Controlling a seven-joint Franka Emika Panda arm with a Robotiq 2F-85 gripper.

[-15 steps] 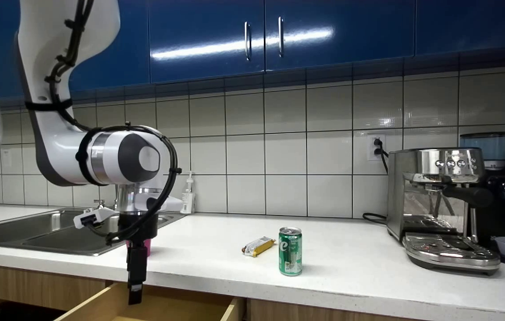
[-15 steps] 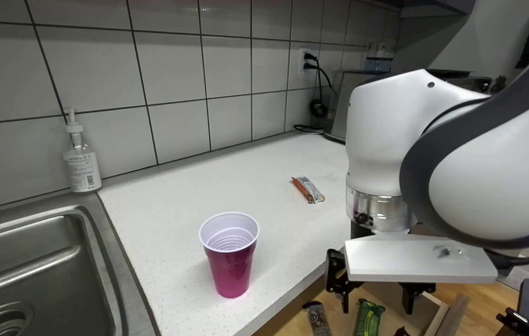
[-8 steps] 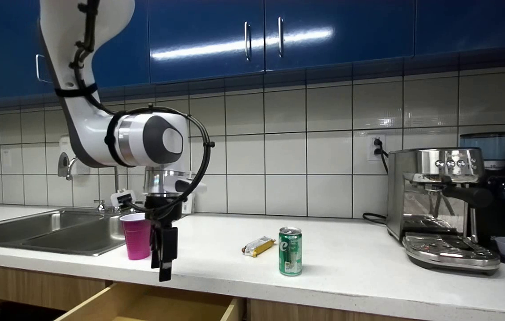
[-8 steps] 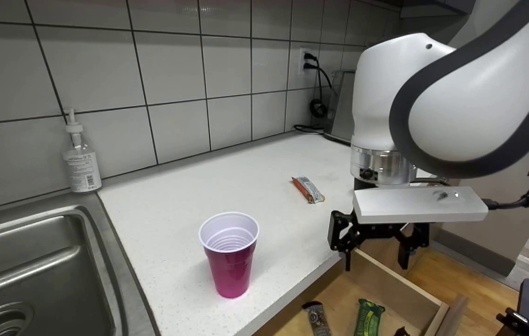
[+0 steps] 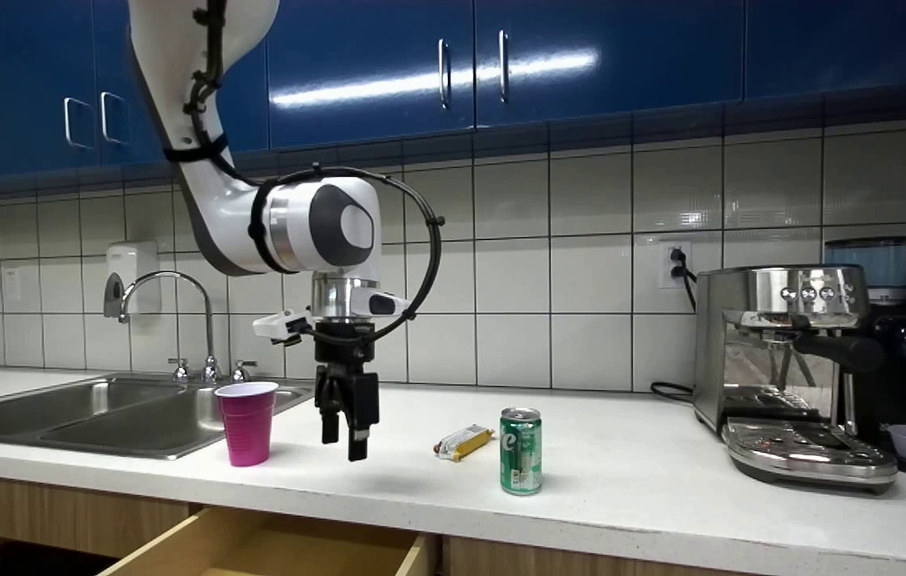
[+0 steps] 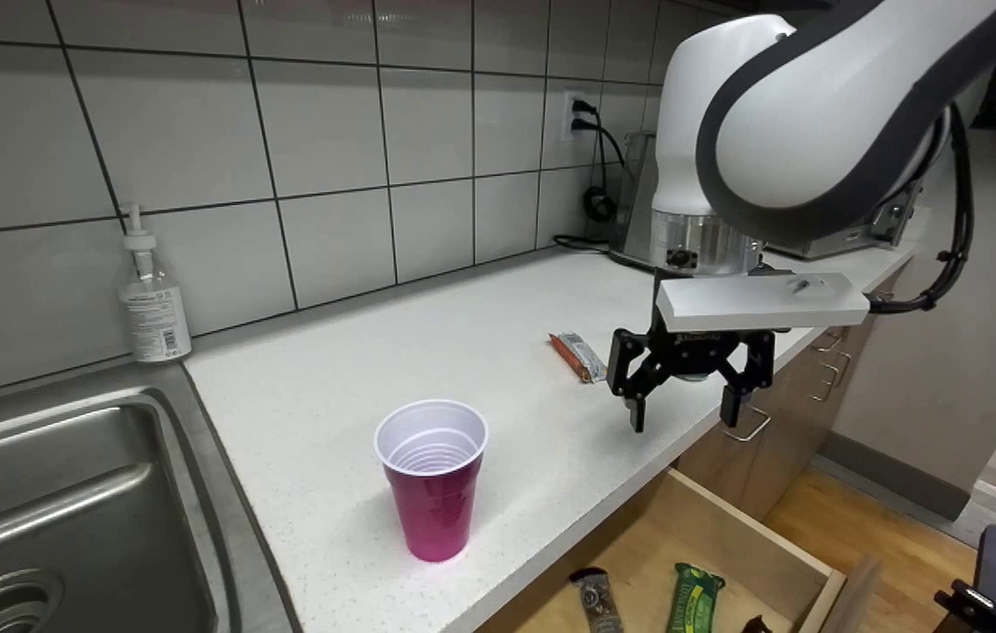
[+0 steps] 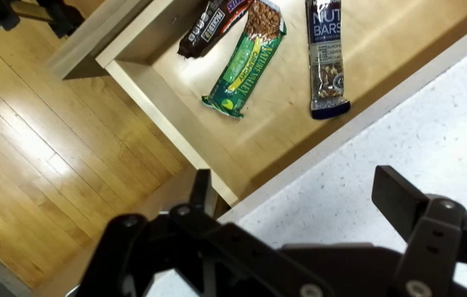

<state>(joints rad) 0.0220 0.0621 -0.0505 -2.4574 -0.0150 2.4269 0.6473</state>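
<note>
My gripper (image 5: pixel 344 446) is open and empty above the white countertop near its front edge. It also shows in an exterior view (image 6: pixel 684 424) and, with its fingers wide apart, in the wrist view (image 7: pixel 293 181). A wrapped snack bar (image 5: pixel 464 442) lies on the counter near it, yellow on one side and orange in an exterior view (image 6: pixel 575 356). A green can (image 5: pixel 520 452) stands upright beyond the bar. A pink cup (image 5: pixel 248 424) with a white inside stands upright by the sink, also in an exterior view (image 6: pixel 434 510). The gripper touches none of these.
An open wooden drawer (image 6: pixel 752 536) juts out below the counter. It holds a green bar (image 7: pixel 245 74), a nut bar (image 7: pixel 326 62) and a dark brown bar (image 7: pixel 212 29). A sink (image 5: pixel 101 412), soap bottle (image 6: pixel 155 308) and espresso machine (image 5: pixel 788 376) stand around.
My open gripper has risen from over the drawer and moved across to above the counter, toward the snack bar and can. The pink cup, bar, can and drawer have not moved.
</note>
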